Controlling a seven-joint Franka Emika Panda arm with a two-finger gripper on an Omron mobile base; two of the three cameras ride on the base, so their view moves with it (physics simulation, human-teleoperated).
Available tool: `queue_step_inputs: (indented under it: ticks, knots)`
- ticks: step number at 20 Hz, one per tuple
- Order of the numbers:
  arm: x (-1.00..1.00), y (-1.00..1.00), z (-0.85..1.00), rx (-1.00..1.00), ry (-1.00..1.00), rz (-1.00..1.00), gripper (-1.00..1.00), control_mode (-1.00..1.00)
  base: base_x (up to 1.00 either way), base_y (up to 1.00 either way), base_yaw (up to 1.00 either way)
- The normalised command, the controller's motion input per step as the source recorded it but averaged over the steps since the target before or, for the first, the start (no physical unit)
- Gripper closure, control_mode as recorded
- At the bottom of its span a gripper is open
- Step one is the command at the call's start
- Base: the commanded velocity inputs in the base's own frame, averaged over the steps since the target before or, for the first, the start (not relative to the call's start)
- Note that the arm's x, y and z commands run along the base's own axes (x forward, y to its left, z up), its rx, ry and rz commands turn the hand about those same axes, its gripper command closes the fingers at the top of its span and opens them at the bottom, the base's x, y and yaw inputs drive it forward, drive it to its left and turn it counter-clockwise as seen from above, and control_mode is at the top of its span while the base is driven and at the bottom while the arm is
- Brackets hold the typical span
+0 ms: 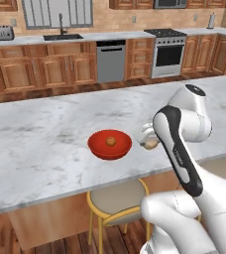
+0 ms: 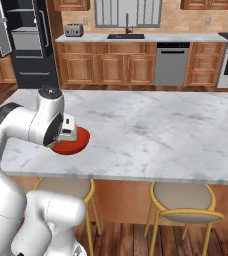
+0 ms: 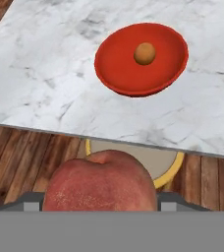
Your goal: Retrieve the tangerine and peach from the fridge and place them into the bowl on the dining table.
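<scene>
Lighting's flat and even everywhere, no obvious source, typical render look. The marble tabletop (image 1: 45,144) reads bright without glare, and the red bowl (image 1: 110,145) throws barely a soft shadow. Everything's a bit low-res and soft, and the peach (image 3: 100,183) up close looks blurry-textured.

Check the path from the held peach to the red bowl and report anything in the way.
Nothing visible blocks it. The gripper holds the peach near the dining table edge; bare marble lies between it and the bowl, where the tangerine already sits.
</scene>
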Motion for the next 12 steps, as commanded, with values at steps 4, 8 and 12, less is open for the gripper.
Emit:
queue_step_inputs:
  ticks: [4, 8, 12]
  knots:
    - [0.89, 0.13, -0.23, -0.01, 0.02, 0.0, 1.0, -1.0, 0.0, 0.0, 0.0]
    - [0.52, 0.25, -0.33, -0.1, 0.0, -0.09, 1.0, -1.0, 0.0, 0.0, 0.0]
    - [0.29, 0.29, -0.35, -0.18, -0.02, -0.15, 1.0, -1.0, 0.0, 0.0, 0.0]
